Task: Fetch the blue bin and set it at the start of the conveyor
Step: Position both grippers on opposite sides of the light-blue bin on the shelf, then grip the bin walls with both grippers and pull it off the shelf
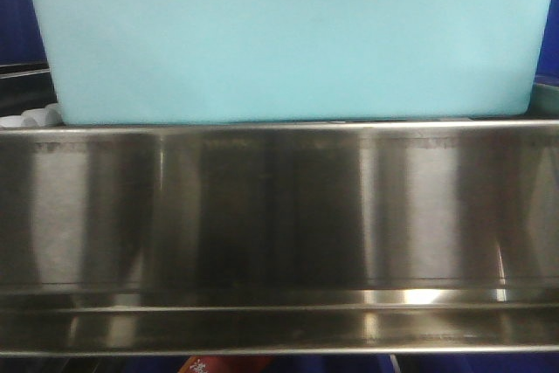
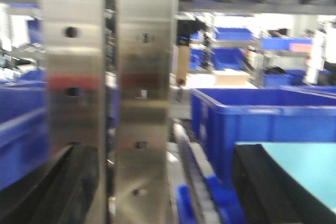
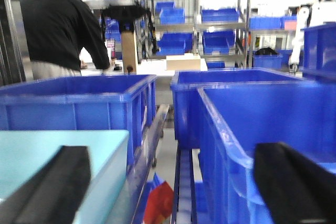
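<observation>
blue bin [image 1: 288,41] above steel rail [image 1: 279,216] in front view | left gripper [image 2: 168,182] wide | right gripper [image 3: 178,182] wide

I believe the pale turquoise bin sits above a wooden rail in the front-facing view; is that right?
Not quite: the rail is shiny steel, not wooden. The exterior front-facing view shows the blue bin sitting above the steel rail.
</observation>
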Robot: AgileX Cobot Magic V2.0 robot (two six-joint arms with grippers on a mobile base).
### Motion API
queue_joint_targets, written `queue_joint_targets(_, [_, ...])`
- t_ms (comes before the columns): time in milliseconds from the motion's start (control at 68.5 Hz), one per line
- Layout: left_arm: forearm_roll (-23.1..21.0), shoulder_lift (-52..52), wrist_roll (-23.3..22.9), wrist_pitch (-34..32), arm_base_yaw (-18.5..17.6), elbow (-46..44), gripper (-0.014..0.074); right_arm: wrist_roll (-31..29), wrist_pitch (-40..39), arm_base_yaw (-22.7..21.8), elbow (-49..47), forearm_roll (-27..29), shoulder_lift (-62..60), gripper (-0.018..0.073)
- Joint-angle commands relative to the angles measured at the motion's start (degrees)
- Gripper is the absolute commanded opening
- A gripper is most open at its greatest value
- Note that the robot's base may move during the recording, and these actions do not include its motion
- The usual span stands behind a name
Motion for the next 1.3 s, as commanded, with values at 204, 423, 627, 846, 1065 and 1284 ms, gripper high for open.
queue_joint_targets(204, [-7.1,13.1,7.9,8.1,-11.5,-8.6,0.0443,-9.7,6.1,2.9,-7.8,5.6,10.1,0.0568])
queue_joint_targets(423, [-10.4,29.6,8.1,8.5,-21.5,-16.1,0.0443,-9.8,10.5,8.6,-14.1,6.6,21.1,0.0568])
queue_joint_targets(627, [-10.7,47.6,5.0,14.1,-25.9,-30.3,0.0443,-9.7,19.7,9.2,-25.9,6.9,34.7,0.0568])
queue_joint_targets(846, [-1.0,65.4,-7.0,31.2,-25.9,-51.6,0.0443,-2.9,33.8,9.2,-45.5,4.8,50.7,0.0568])
queue_joint_targets(1065, [8.5,80.7,-13.7,47.7,-25.4,-66.5,0.0443,3.2,40.0,9.2,-56.7,1.1,64.5,0.0568])
queue_joint_targets(1284, [6.2,87.8,-13.7,47.9,-22.6,-68.2,0.0443,3.2,39.6,10.3,-57.0,1.6,75.0,0.0568])
